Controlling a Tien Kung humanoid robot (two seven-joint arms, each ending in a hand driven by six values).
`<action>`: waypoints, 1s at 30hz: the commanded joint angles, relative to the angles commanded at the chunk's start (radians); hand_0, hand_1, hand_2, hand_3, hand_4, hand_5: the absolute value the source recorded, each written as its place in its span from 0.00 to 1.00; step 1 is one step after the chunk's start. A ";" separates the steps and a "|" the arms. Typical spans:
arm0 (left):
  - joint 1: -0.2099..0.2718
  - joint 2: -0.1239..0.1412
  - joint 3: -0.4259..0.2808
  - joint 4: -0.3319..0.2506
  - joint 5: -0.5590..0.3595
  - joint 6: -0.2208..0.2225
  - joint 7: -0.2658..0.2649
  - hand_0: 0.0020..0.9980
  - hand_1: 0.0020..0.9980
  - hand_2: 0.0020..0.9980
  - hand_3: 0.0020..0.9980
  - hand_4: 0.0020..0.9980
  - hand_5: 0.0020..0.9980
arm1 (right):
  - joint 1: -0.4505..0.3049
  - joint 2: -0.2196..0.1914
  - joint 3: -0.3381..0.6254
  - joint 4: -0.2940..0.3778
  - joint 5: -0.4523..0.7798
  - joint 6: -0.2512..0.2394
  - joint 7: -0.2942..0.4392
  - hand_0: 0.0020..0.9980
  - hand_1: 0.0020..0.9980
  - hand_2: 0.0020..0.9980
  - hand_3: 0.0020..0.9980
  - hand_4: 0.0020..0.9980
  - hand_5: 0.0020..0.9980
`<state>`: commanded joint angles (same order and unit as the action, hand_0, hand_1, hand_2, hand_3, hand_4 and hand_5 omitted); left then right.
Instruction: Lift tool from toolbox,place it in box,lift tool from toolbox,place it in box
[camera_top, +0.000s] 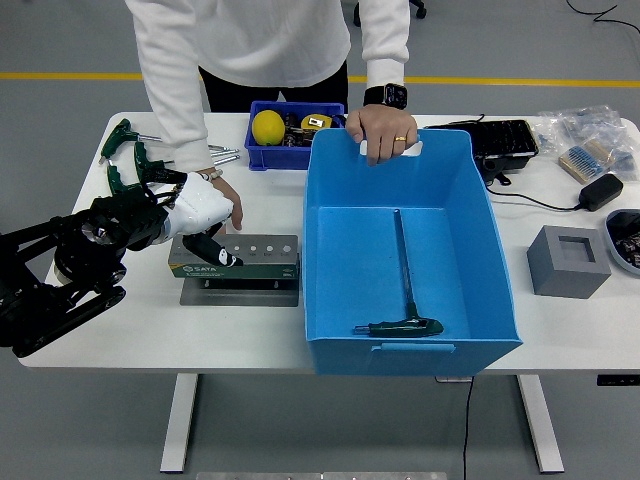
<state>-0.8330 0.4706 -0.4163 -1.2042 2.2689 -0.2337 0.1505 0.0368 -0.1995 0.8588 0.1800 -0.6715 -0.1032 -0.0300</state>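
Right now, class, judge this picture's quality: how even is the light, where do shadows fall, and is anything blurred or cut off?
Head view: light is even and soft, with no strong glare on the table; faint shadows lie inside the bin and under the tool block; the left hand and T-handle tool look sharp; the person is cut off at the top edge.

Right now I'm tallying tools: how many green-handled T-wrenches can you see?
4: one inside the blue bin near its front wall, three on the table's far left corner. More may hide behind the robot's left hand.
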 joint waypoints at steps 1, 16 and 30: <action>0.000 0.001 0.002 0.000 0.000 -0.001 0.000 0.85 0.43 0.37 0.30 0.93 0.97 | 0.000 0.000 0.000 0.000 0.000 0.000 0.000 0.76 0.70 0.73 0.71 0.97 0.83; -0.009 -0.002 0.010 0.001 0.000 0.005 -0.008 0.78 0.28 0.24 0.18 0.93 0.98 | -0.001 0.001 0.001 0.000 0.007 -0.002 0.000 0.76 0.69 0.73 0.71 0.97 0.84; -0.010 0.001 0.010 0.010 0.000 0.038 -0.028 0.70 0.18 0.16 0.12 0.93 0.98 | -0.002 0.000 -0.001 0.000 0.013 0.000 0.001 0.76 0.69 0.73 0.71 0.97 0.84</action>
<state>-0.8429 0.4712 -0.4066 -1.1942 2.2689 -0.1954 0.1222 0.0345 -0.1997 0.8573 0.1800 -0.6585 -0.1036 -0.0285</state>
